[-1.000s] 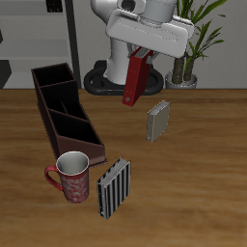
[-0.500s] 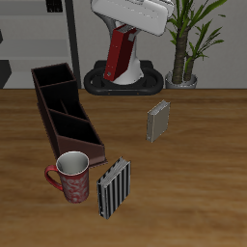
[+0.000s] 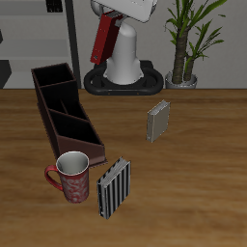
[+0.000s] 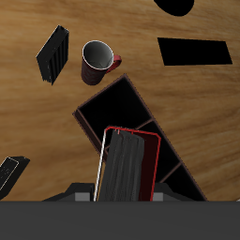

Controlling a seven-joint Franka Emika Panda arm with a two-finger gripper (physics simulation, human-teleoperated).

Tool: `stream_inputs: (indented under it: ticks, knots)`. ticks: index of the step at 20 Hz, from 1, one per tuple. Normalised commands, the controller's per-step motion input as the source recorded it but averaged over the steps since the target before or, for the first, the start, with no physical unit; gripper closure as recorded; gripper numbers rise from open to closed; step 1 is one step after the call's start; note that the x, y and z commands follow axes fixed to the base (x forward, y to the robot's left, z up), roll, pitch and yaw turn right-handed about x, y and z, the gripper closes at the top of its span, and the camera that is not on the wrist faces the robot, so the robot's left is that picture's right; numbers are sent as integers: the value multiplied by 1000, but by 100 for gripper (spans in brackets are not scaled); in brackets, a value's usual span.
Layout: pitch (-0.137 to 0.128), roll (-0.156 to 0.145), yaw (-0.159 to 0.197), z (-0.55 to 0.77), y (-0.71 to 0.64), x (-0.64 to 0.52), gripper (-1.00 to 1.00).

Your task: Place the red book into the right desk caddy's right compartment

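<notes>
The red book [image 3: 103, 41] hangs tilted in my gripper [image 3: 113, 19], high above the table's back, near the robot base. The gripper is shut on the book's upper end. The right desk caddy [image 3: 44, 106] is a long maroon tray with four sections lying on the table, below the book and nearer the table's front edge. In the wrist view the red book [image 4: 127, 164] covers part of the caddy [image 4: 141, 117]; the square end section [image 4: 112, 105] beside the mug is open to view. I cannot tell which end section is the right compartment.
A red mug [image 3: 71, 176] stands at the caddy's near end, with a black-and-white striped book [image 3: 114, 187] beside it. A grey book [image 3: 157, 121] stands mid-table. A potted plant [image 3: 183, 43] and the robot base [image 3: 123, 72] are at the back.
The gripper has risen with the red book and carried it sideways from above the grey book toward the caddy's side. Nothing on the table has moved.
</notes>
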Motion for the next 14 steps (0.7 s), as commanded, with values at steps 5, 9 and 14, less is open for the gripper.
stream_inputs:
  ticks: [5, 9, 14]
  knots:
    - [-13, -78, 19, 137, -483, -619, 100]
    - [-12, -72, -3, 22, -419, -509, 100]
    - [-4, -108, -28, -32, -448, -481, 100]
